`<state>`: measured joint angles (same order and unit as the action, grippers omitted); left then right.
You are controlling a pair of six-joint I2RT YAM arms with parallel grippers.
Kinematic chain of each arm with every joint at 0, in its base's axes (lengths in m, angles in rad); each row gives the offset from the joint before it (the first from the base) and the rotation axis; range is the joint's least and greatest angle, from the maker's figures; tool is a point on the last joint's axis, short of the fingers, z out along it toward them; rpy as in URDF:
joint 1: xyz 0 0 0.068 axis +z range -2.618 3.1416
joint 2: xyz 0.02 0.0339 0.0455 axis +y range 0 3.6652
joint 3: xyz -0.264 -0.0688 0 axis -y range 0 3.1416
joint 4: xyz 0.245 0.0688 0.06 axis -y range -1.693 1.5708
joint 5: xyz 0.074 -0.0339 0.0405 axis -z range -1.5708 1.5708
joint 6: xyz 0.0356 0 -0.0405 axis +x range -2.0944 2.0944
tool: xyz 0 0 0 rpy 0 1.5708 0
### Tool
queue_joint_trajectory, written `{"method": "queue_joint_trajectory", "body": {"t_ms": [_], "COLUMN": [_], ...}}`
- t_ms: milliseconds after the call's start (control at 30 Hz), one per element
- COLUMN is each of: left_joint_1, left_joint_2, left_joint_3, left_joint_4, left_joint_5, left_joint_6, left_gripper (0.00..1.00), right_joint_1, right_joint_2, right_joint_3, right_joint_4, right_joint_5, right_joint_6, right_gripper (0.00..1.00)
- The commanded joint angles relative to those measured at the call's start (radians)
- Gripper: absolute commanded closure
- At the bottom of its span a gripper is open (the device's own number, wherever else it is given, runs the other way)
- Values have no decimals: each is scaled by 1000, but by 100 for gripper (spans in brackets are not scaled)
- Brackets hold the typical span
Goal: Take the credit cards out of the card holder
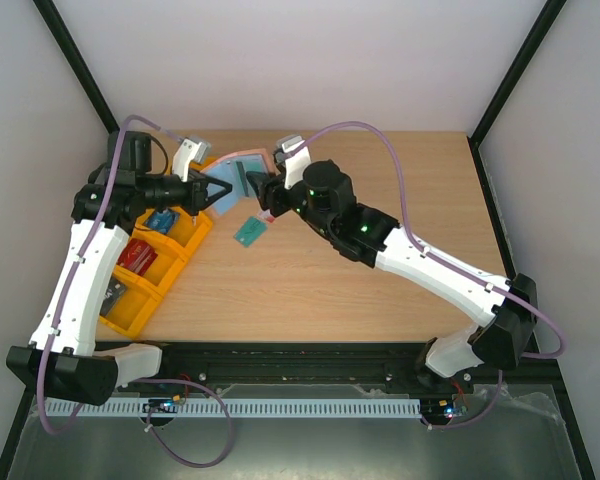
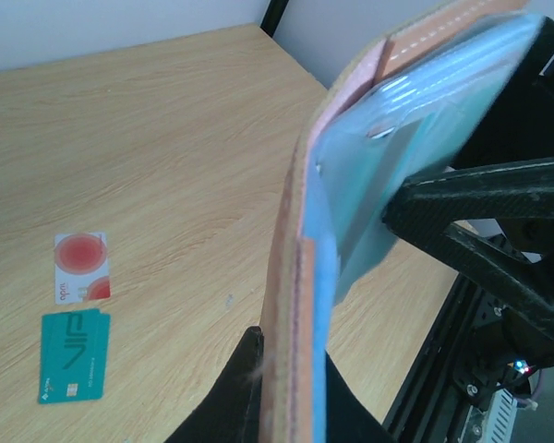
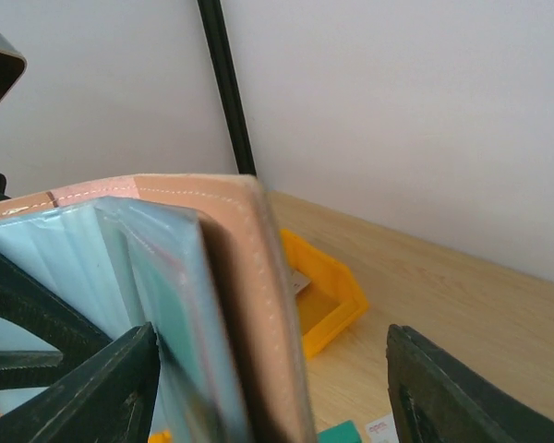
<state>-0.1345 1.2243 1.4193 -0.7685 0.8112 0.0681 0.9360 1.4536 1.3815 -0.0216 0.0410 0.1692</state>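
item: card holder (image 1: 242, 176), open, pinkish-brown outside, pale blue clear sleeves inside. location: raised off the table (image 1: 380, 285), standing on edge between the two tools, over the far left part, near the orange bins (image 1: 135, 305).

item: left tool (image 1: 208, 192), fingers pressed together on the holder's lower edge. in its own wrist view the cover rises straight out of the pinch.

item: right tool (image 1: 264, 190), fingers spread wide. in its wrist view the cover and sleeves stand between them, closer to the left finger; from the left wrist, one finger lies against the sleeves. nothing gripped.

item: teal card (image 2: 72, 355), flat on the table, out of the holder.

item: white-pink card (image 2: 81, 266), red round mark up, flat on the table just beside the teal one, a narrow gap between them. both lie below and well apart from the holder.
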Motion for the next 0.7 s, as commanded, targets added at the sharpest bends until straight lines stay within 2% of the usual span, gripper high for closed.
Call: {"method": "queue_joint_trajectory", "body": {"t_ms": [0,233,667], "left_joint_1": [-2,-2,-6], "left_joint_2": [-19,-14,-13], "left_joint_3": [6,10,21], "left_joint_4": [-11,-16,-53], "left_joint_5": [54,27,57], "left_joint_6": [21,38,86], "left_gripper": [98,98,98], "right_joint_1": [-18,-73,-112], "right_joint_2": [-39,-123,-116], "right_joint_3": [-15,-69,-25], "right_joint_4": [-36,-67,-177], "right_joint_5": [-54,-294,-276], "right_joint_6": [-19,-69,-136], "right_gripper": [37,34,34]}}
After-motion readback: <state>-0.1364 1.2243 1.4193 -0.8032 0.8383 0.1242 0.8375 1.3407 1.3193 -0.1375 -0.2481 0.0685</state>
